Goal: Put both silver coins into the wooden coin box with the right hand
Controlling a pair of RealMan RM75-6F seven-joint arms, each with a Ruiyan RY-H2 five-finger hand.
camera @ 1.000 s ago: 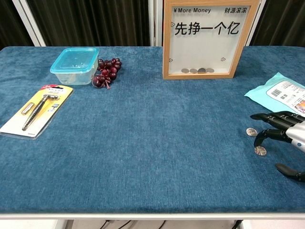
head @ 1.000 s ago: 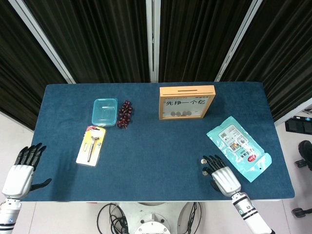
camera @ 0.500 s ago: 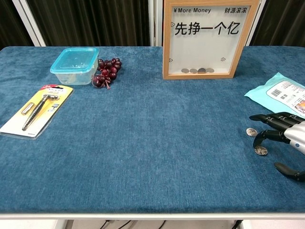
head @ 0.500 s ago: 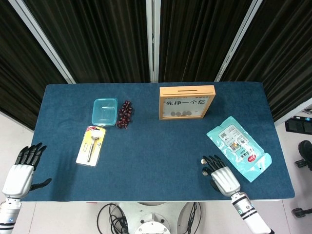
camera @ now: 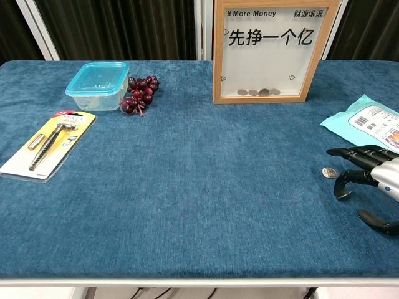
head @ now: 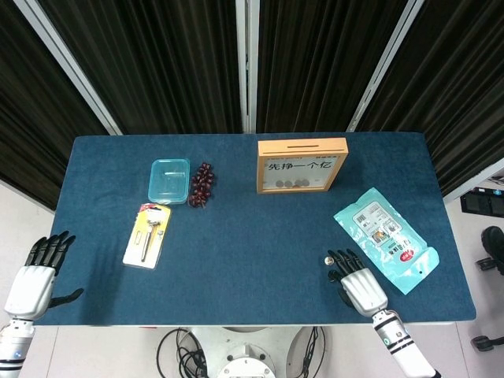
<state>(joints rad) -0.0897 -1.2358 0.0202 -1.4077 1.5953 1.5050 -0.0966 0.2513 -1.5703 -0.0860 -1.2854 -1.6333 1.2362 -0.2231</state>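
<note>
The wooden coin box (head: 302,143) (camera: 217,56) stands upright at the back of the table, with several coins behind its clear front. One silver coin (head: 329,260) (camera: 328,172) lies on the blue cloth just left of my right hand (head: 358,282) (camera: 369,177). That hand hovers low over the front right of the table, fingers spread and thumb apart. One curled fingertip (camera: 340,192) comes down where the second coin lay, and that coin's edge shows at it, tilted up. My left hand (head: 33,272) hangs off the table's front left corner, fingers apart and holding nothing.
A teal wipes packet (head: 384,239) (camera: 369,123) lies just right of the right hand. At the left are a clear plastic tub (head: 169,180), a bunch of dark grapes (head: 202,184) and a carded tool (head: 147,235).
The right hand has stayed in place and one finger has curled down over the nearer coin, of which only the edge now shows. The left hand is still.
</note>
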